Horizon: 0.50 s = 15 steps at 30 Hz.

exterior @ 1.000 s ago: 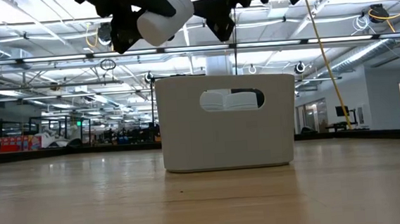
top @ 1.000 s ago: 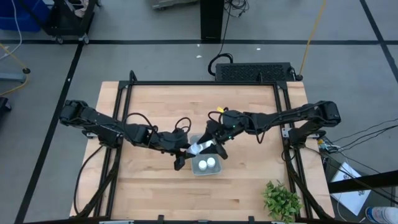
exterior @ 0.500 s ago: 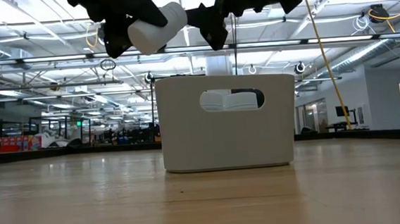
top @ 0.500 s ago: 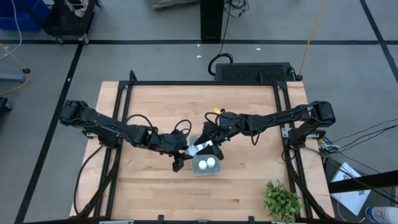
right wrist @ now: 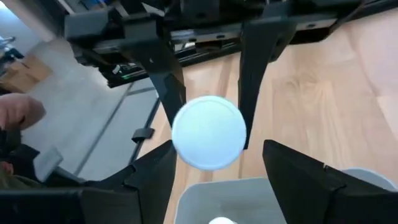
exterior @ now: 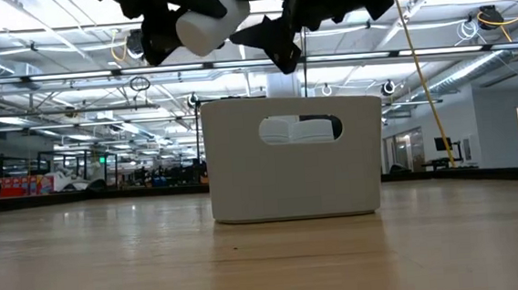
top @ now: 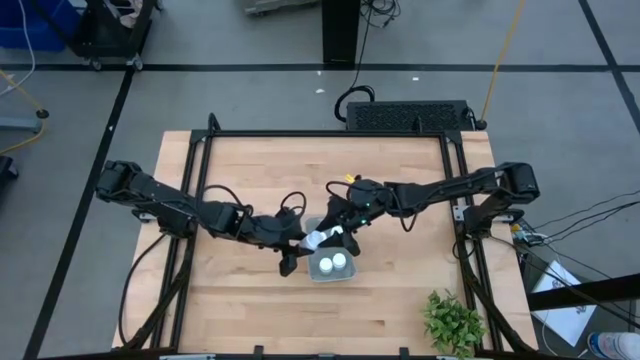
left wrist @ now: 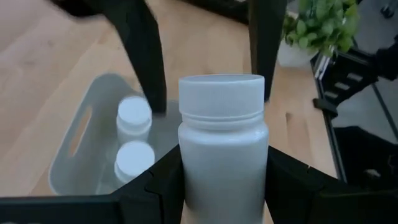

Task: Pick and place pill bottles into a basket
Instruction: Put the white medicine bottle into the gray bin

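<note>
1. Nearest to me in the left wrist view, my left tool (left wrist: 222, 186) is clamped on a pill bottle (left wrist: 223, 143), one finger on each side of the body, cap pointing away from the wrist.
2. From above, that bottle (top: 318, 240) lies tilted, its long axis slanting across the basket (top: 331, 268) at its left rim, so I judge the drop is not lined up yet.
3. Just beyond, my right tool (top: 346, 231) faces the cap; its fingers (right wrist: 298, 180) stand wide to either side of the cap without touching it, so the left arm is the one carrying.
4. Below, two more pill bottles (left wrist: 134, 114) stand upright inside the basket.
5. Farthest off, the plant (top: 452, 322) sits at the surface's corner, well apart.
</note>
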Each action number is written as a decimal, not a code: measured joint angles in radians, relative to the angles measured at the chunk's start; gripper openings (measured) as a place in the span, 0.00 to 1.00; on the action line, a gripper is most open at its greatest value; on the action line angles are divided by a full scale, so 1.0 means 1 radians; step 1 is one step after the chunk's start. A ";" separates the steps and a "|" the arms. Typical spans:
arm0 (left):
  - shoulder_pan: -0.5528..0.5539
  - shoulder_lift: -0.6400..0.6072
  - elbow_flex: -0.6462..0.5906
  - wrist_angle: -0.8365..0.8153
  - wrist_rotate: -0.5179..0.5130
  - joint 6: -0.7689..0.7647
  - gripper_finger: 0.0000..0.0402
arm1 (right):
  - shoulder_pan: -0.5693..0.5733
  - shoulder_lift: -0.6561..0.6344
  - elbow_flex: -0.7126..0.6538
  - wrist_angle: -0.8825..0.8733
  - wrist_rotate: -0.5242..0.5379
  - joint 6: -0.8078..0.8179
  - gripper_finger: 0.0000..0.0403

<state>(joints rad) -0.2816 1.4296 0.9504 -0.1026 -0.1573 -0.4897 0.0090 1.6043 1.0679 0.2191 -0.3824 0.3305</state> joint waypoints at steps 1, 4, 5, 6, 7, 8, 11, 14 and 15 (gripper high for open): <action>0.001 0.000 0.000 0.009 0.000 0.006 0.45 | 0.000 0.005 0.000 0.004 -0.010 0.001 0.58; 0.000 0.000 0.000 0.024 0.008 0.024 0.45 | 0.012 0.014 0.000 0.006 -0.011 -0.017 0.59; 0.000 0.000 0.000 0.028 0.015 0.023 0.45 | 0.016 0.014 0.000 0.015 -0.009 -0.031 0.60; 0.001 0.000 0.000 0.031 0.024 0.020 0.45 | 0.020 0.014 0.000 0.030 -0.010 -0.032 0.60; 0.001 0.000 0.000 0.030 0.026 0.018 0.45 | 0.021 0.014 0.000 0.047 -0.010 -0.029 0.60; 0.001 0.000 0.000 0.029 0.026 0.017 0.45 | 0.021 0.014 0.000 0.058 -0.010 -0.019 0.60; 0.001 0.000 0.000 0.023 0.026 0.016 0.45 | 0.017 0.014 0.000 0.067 -0.009 -0.009 0.60; 0.001 0.000 0.000 0.023 0.026 0.016 0.45 | 0.011 0.014 0.000 0.076 -0.011 0.001 0.60; 0.001 0.000 0.000 0.023 0.025 0.016 0.45 | 0.010 0.014 0.000 0.080 -0.011 0.001 0.60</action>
<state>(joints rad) -0.2802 1.4296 0.9501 -0.0799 -0.1320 -0.4739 0.0194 1.6180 1.0676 0.2987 -0.3935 0.3313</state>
